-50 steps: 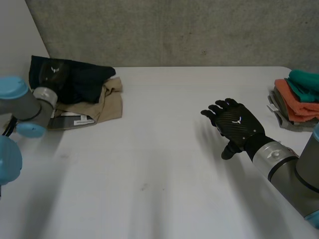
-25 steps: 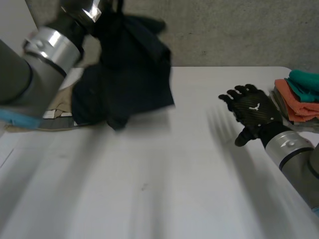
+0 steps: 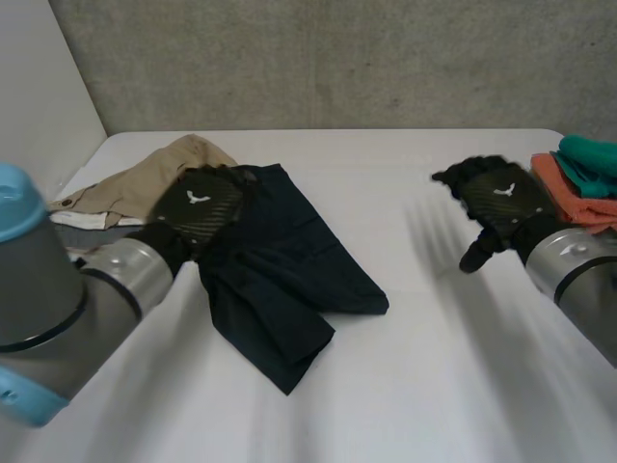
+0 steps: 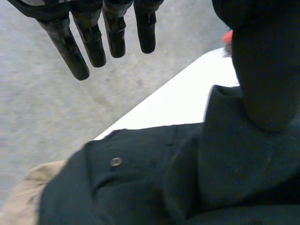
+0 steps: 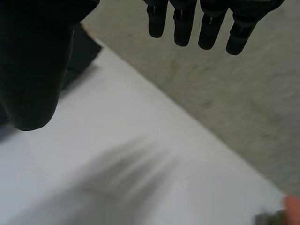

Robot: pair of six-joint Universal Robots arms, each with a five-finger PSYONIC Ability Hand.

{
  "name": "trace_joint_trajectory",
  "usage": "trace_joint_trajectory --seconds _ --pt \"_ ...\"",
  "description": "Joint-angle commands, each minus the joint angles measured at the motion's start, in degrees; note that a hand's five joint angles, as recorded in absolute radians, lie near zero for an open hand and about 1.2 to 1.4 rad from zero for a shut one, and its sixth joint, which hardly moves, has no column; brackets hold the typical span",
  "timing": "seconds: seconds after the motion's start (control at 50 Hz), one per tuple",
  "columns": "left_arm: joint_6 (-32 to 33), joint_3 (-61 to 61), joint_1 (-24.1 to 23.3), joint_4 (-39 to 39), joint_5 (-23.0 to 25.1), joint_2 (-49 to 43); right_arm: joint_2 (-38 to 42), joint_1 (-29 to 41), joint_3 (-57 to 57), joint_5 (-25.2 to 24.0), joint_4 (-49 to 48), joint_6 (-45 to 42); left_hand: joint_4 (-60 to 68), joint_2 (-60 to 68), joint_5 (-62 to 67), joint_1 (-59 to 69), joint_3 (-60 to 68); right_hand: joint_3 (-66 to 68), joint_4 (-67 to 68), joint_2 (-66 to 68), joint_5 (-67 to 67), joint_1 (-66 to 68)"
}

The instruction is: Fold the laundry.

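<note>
You are early in the job. The dark navy cloth shorts point(image 3: 289, 280) lie spread but rumpled on the white table point(image 3: 415, 386), a little toward 9 o'clock from its middle. The waistband points to 11 o'clock and the legs trail to 5 o'clock, with no fold made in them yet. A folded stack of teal, orange and grey cloths point(image 3: 578, 188) sits at the 3 o'clock edge, so I judge some laundry is already done. A loose tan garment point(image 3: 145, 174) waits at 10 o'clock, just beside the shorts' waistband.

Your left hand point(image 3: 198, 207) is over the waistband end of the shorts. In its wrist view the fingers point(image 4: 93, 44) point straight out above the cloth, so it is released and grasps nothing. Your right hand point(image 3: 496, 193) hangs at 2 o'clock, well apart from the shorts and near the stack. Its fingers point(image 5: 206, 26) are also straight, and it is empty.

You cannot tell whether the left palm touches the shorts. Your left arm covers part of the tan garment and the pale items beside it. The stack is cut off at the head view's edge.
</note>
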Motion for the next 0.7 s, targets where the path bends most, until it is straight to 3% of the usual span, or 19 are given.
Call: trace_joint_trajectory --seconds 0.02,0.12,0.22,0.36,0.44,0.5,0.52,0.58,0.62,0.68,0.7 --pt "-5.2 -7.2 -0.6 0.0 -7.9 9.5 2.3 6.1 -1.6 1.1 5.2 9.0 -1.4 -1.7 -0.5 -1.7 -1.4 -2.0 -2.0 -2.1 -2.7 -2.8" --pt "-16.3 -11.3 -0.3 -0.4 -11.5 11.5 6.5 8.3 -1.1 1.2 3.6 12.0 -0.6 -0.8 0.4 -0.8 -0.6 -2.0 -2.0 -2.1 -2.7 -2.8" --pt "-27.3 -14.1 0.2 -2.5 -11.1 11.0 11.6 13.2 -2.4 1.5 -1.6 11.9 9.2 8.9 10.1 8.9 9.2 1.1 1.0 1.0 0.4 0.3" --pt "-31.4 -13.9 -0.2 -4.4 -10.7 4.0 17.9 16.5 -4.4 1.7 -6.8 8.3 11.0 10.8 12.0 10.8 11.0 15.6 15.5 15.5 14.9 14.8" --pt "-31.6 -12.5 -0.3 -4.7 -9.2 -0.3 20.5 17.3 -5.6 1.9 -10.0 4.7 10.7 10.4 11.6 10.5 10.7 32.5 32.5 32.4 31.8 31.7" --pt "-33.0 -10.1 -0.5 -4.5 -7.1 -5.5 21.9 18.3 -6.8 2.9 -11.2 2.1 10.2 9.9 11.1 10.0 10.2 54.1 54.0 54.0 53.3 53.2" --pt "-34.4 -8.3 -0.7 -4.6 -6.4 -8.4 22.1 18.6 -7.0 3.4 -11.4 0.7 10.2 9.9 11.1 10.0 10.2 67.4 67.4 67.3 66.7 66.6" --pt "-37.3 -5.2 -1.1 -4.9 -5.8 -12.2 22.2 18.6 -7.1 5.0 -11.5 -1.2 11.0 10.8 12.0 10.8 11.0 68.0 68.0 67.9 67.3 67.2" --pt "-39.9 -2.3 -2.3 -5.0 -5.6 -14.5 21.5 18.4 -6.7 7.1 -11.9 -2.7 27.9 27.7 28.9 27.7 27.9 68.0 68.0 67.9 67.3 67.2" --pt "-41.4 0.9 -3.4 -4.9 -6.4 -15.7 20.2 17.8 -6.3 9.4 -12.1 -3.2 63.7 63.4 64.6 63.5 63.7 68.0 68.0 67.9 67.3 67.2" --pt "-41.4 1.7 -3.5 -4.9 -6.5 -15.4 19.4 17.7 -6.2 9.6 -12.2 -3.2 63.8 63.6 64.8 63.6 63.8 68.0 68.0 67.9 67.3 67.2"
